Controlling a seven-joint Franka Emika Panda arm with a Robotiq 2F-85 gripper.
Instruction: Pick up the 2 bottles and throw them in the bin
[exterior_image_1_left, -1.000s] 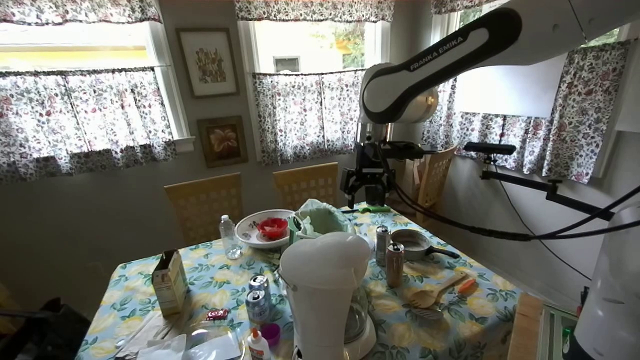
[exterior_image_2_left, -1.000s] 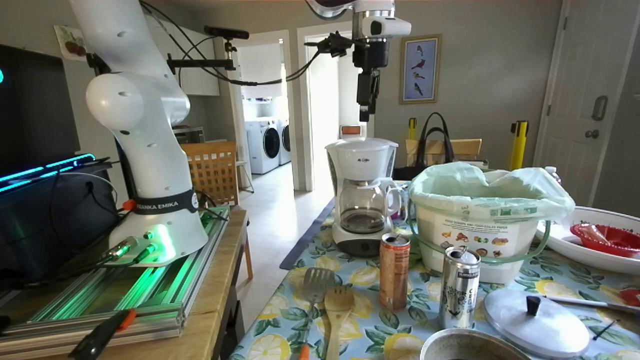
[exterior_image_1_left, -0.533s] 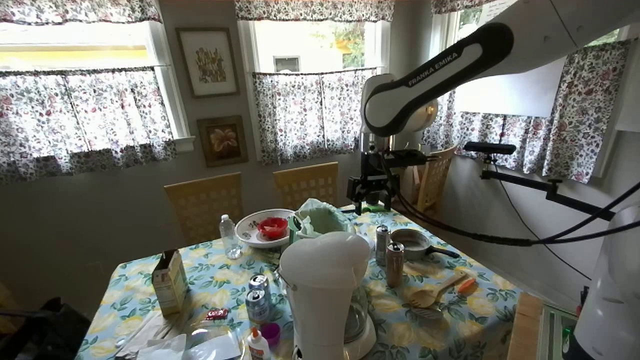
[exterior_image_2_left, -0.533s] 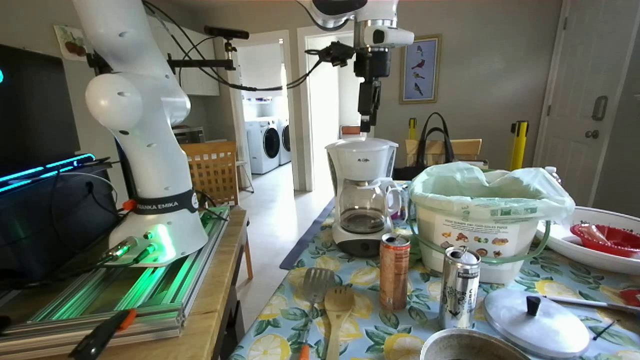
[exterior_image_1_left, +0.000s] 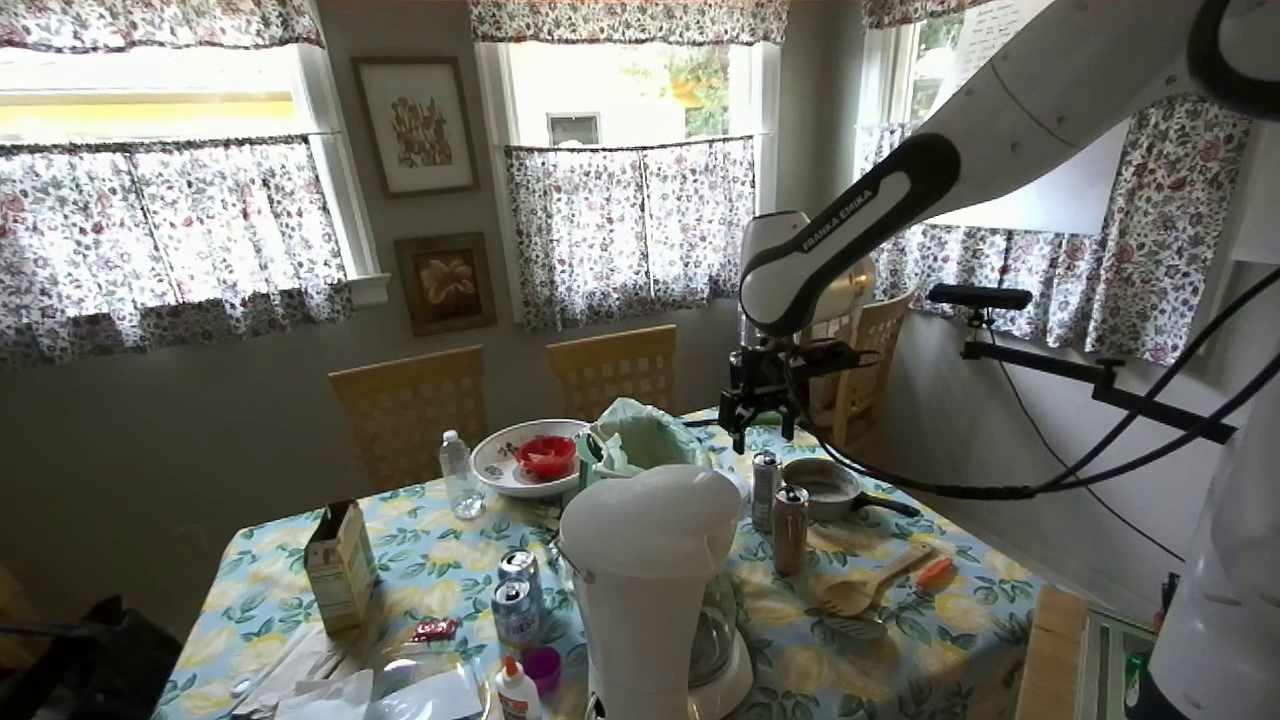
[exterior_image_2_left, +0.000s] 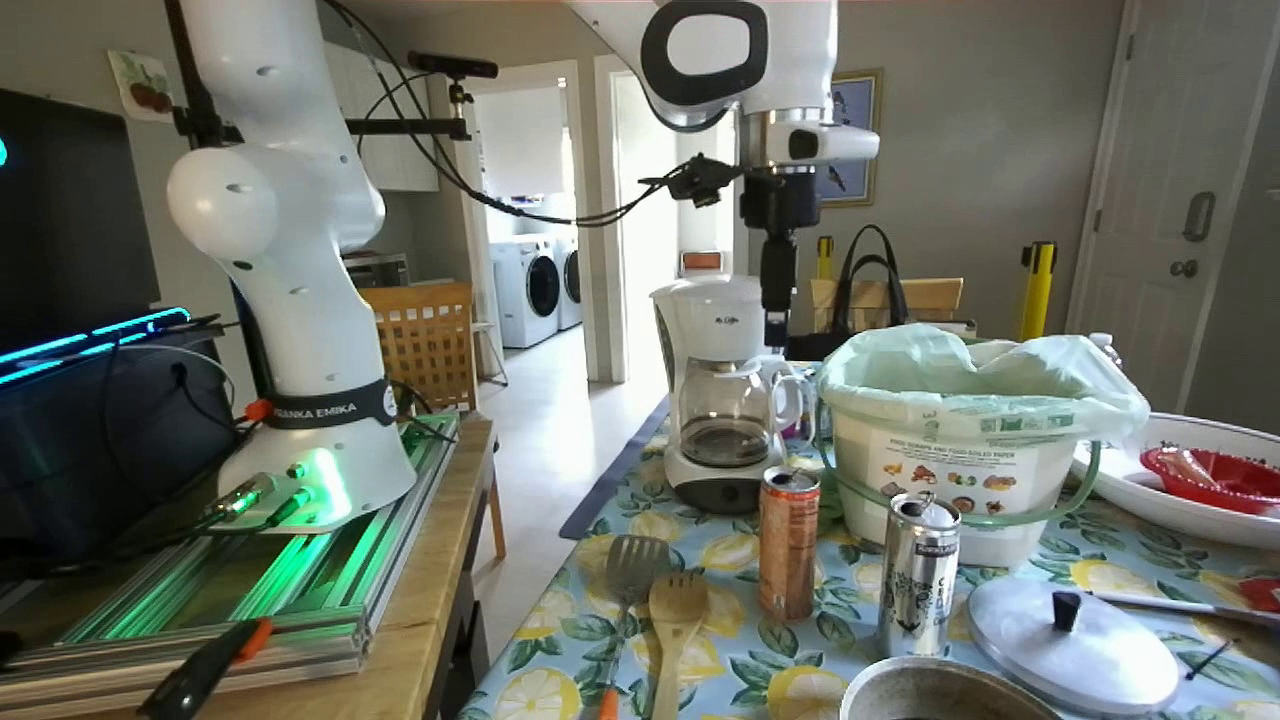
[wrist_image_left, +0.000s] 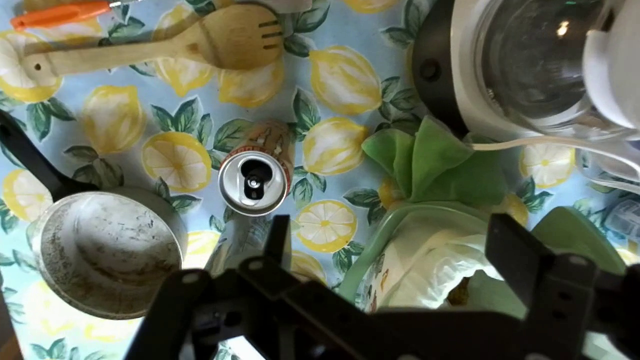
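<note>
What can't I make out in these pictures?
Silver can, wrist view: mostly hidden by the claw.
Brownish patch inside the bin, wrist view: too small to identify.
Saucepan, in an exterior view: cut by the bottom edge.
Bird picture, in an exterior view: partly behind the arm.

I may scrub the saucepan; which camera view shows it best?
The wrist view: it looks down into the saucepan, showing its stained inside. In an exterior view the saucepan looks small, partly hidden; in an exterior view the saucepan is cut off at the bottom.
</note>
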